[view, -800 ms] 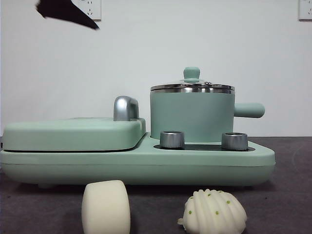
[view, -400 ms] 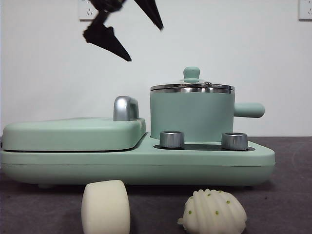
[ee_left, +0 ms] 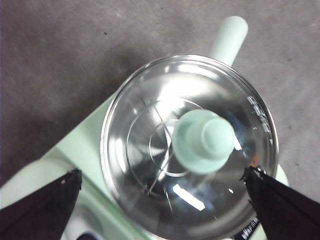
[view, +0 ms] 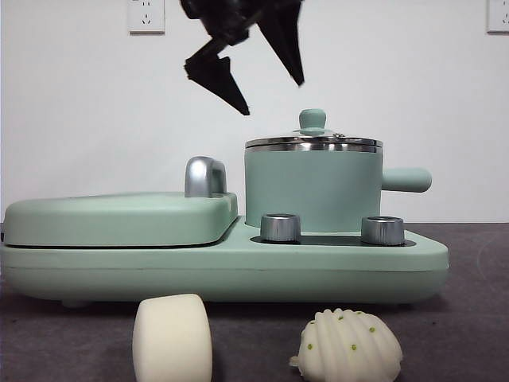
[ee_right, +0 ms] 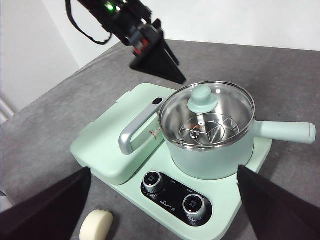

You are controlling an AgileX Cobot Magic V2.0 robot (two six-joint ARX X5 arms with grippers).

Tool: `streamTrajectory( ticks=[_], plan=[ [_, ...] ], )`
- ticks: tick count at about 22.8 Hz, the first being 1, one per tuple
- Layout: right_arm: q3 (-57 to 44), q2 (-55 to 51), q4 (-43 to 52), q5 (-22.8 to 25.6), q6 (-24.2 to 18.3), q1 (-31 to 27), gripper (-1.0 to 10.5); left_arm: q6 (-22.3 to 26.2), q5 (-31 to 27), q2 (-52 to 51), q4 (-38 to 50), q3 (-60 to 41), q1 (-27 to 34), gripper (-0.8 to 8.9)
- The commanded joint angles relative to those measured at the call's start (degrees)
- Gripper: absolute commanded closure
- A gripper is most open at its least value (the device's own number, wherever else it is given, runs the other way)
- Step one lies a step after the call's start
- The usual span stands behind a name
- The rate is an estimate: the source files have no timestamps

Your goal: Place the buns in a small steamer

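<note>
Hovering with jaws wide above the lid's knob [ee_left: 204, 141], the left gripper [view: 262, 72] is placed to uncover the small steamer [view: 313, 191] — both buns [view: 172, 337] wait on the table, and the right gripper [ee_right: 160, 210] — also wide — hangs back.

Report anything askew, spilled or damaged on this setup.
Nothing stands out. The lid sits level on the small steamer, the smooth bun and ridged bun lie intact on the table, and the open left gripper hovers above the lid.

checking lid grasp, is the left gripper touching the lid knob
Apart. The front view shows the left gripper open, its tips up and to one side of the knob, wall visible between.
</note>
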Motion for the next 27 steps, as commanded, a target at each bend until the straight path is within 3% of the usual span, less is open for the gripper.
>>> streamTrajectory(
  ticks=[1, 8, 13, 21, 24, 27],
  plan=[
    [0.90, 0.22, 0.74, -0.02, -0.24, 0.09, 4.8, 1.51, -0.61, 2.32, 1.07, 2.01, -1.88, 2.92],
    [0.90, 0.22, 0.70, -0.04, -0.22, 0.09, 4.8, 2.08, -3.54, 4.31, 2.54, 1.99, -6.34, 3.28],
    [0.90, 0.22, 0.66, -0.04, -0.22, 0.09, 4.8, 2.32, -3.96, 4.59, 3.30, 1.99, -6.82, 5.14],
    [0.90, 0.22, 0.61, -0.04, -0.22, 0.09, 4.8, 2.47, -3.98, 6.19, 3.39, 1.99, -6.86, 5.43],
    [0.90, 0.22, 0.35, -0.02, -0.22, 0.09, 4.8, 2.56, -4.02, 6.21, 3.41, 1.99, -6.86, 6.80],
    [0.90, 0.22, 0.33, -0.02, -0.22, 0.09, 4.8, 3.34, -4.04, 6.21, 3.37, 1.99, -6.86, 7.00]
  ],
)
